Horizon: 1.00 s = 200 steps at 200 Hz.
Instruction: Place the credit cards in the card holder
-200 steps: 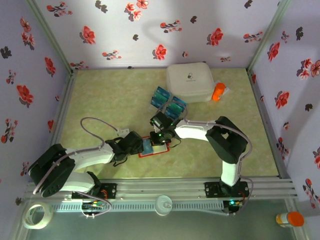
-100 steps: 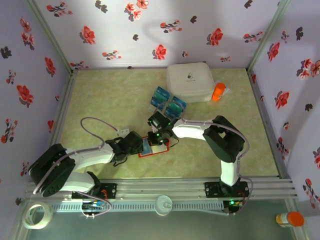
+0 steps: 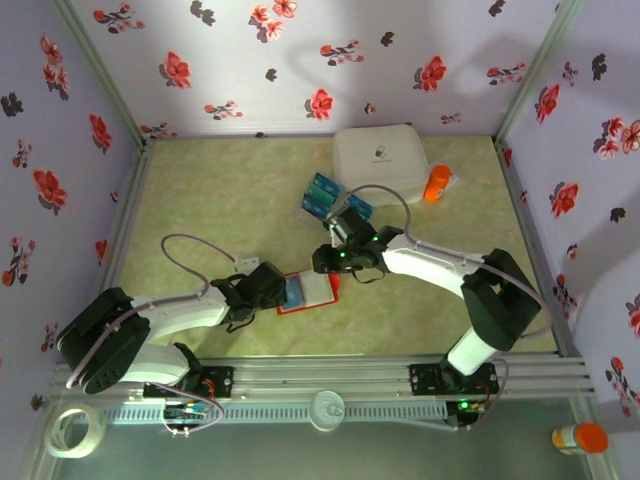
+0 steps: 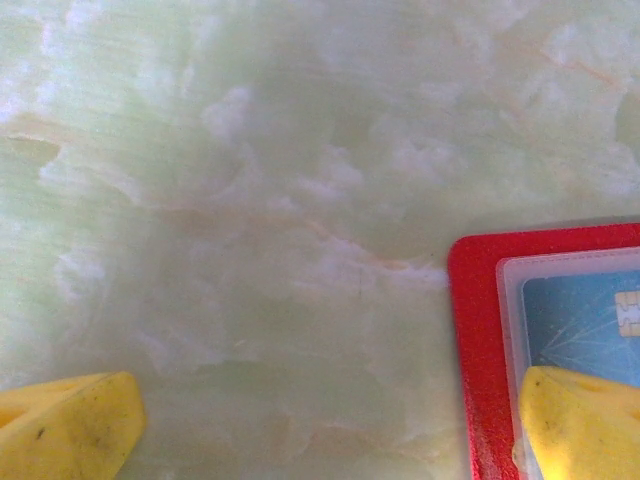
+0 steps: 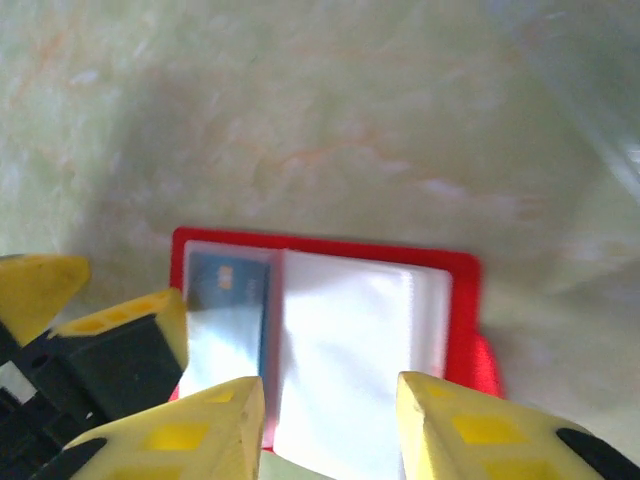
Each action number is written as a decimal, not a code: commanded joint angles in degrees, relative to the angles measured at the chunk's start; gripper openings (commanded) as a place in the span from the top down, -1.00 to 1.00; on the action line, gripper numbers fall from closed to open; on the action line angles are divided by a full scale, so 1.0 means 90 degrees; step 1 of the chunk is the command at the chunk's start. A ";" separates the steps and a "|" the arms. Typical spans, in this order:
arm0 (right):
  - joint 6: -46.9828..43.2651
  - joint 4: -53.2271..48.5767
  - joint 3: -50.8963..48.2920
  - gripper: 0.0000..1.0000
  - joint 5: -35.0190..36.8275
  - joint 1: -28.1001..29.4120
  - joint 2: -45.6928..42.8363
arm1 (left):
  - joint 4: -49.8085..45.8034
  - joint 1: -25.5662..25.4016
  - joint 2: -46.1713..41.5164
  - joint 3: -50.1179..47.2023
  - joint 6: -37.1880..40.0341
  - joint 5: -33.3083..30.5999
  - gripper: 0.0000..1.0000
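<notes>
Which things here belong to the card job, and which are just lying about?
Job: red card holder, open; loose credit cards; blue card already in its pocket.
Lying about: white case, orange bottle, tape roll.

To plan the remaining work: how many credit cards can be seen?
3 at least: one card in the card holder; a loose card and another card by the white case. Stacked ones may be hidden.

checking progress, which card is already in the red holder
The blue card under the clear pocket of the open red card holder; the other cards lie loose on the table by the white case.
</notes>
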 commanded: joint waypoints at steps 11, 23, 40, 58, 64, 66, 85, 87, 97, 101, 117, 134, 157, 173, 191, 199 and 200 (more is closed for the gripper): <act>-0.0353 -0.0577 -0.0216 0.06 0.0641 -0.0066 -0.0002 | -0.0116 0.0106 0.0256 -0.0246 -0.0069 0.0407 -0.99; -0.0379 -0.0541 -0.0217 0.04 0.0641 -0.0068 0.0117 | -0.0154 0.0106 0.0246 -0.0202 -0.0053 0.0402 -0.99; -0.0378 -0.0488 -0.0212 0.04 0.0723 -0.0072 0.0299 | -0.0201 0.0105 0.0246 -0.0144 -0.0043 0.0408 -0.99; -0.0358 -0.0376 -0.0221 0.07 0.0740 -0.0082 0.0436 | -0.0243 0.0104 0.0229 -0.0103 -0.0041 0.0403 -0.99; -0.0349 -0.0341 -0.0243 0.12 0.0739 -0.0087 0.0467 | -0.0265 0.0106 0.0221 -0.0089 -0.0039 0.0405 -0.99; -0.0349 -0.0335 -0.0247 0.13 0.0739 -0.0092 0.0470 | -0.0267 0.0106 0.0213 -0.0084 -0.0033 0.0402 -0.99; -0.0324 -0.0256 -0.0312 0.66 0.0724 -0.0135 0.0475 | -0.0347 0.0106 0.0156 -0.0020 -0.0002 0.0406 -0.99; -0.0314 -0.0249 -0.0339 0.76 0.0733 -0.0153 0.0464 | -0.0359 0.0106 0.0146 -0.0010 0.0005 0.0407 -0.99; -0.0291 -0.0231 -0.0414 0.95 0.0748 -0.0188 0.0394 | -0.0401 0.0106 0.0103 0.0038 0.0037 0.0412 -0.99; -0.0276 -0.0212 -0.0449 1.00 0.0755 -0.0204 0.0357 | -0.0415 0.0106 0.0084 0.0058 0.0053 0.0419 -0.99; -0.0234 -0.0209 -0.0614 1.00 0.0781 -0.0257 0.0172 | -0.0473 0.0112 0.0009 0.0136 0.0094 0.0425 -0.99; -0.0160 -0.0246 -0.0764 1.00 0.0826 -0.0288 -0.0027 | -0.0524 0.0106 -0.0050 0.0226 0.0141 0.0434 -0.99; -0.0053 -0.0242 -0.0930 1.00 0.0856 -0.0292 -0.0251 | -0.0569 0.0107 -0.0066 0.0353 0.0199 0.0449 -0.99; 0.0029 -0.0222 -0.1036 1.00 0.0855 -0.0293 -0.0354 | -0.0596 0.0111 -0.0076 0.0406 0.0227 0.0451 -0.99; 0.0042 -0.0231 -0.1070 0.94 0.0866 -0.0300 -0.0429 | -0.0627 0.0111 -0.0090 0.0441 0.0237 0.0453 -0.99; 0.0048 -0.0267 -0.1052 0.72 0.0865 -0.0293 -0.0484 | -0.0636 0.0117 -0.0108 0.0452 0.0242 0.0455 -0.99; 0.0055 -0.0269 -0.1052 0.70 0.0866 -0.0298 -0.0494 | -0.0638 0.0116 -0.0112 0.0449 0.0242 0.0452 -0.99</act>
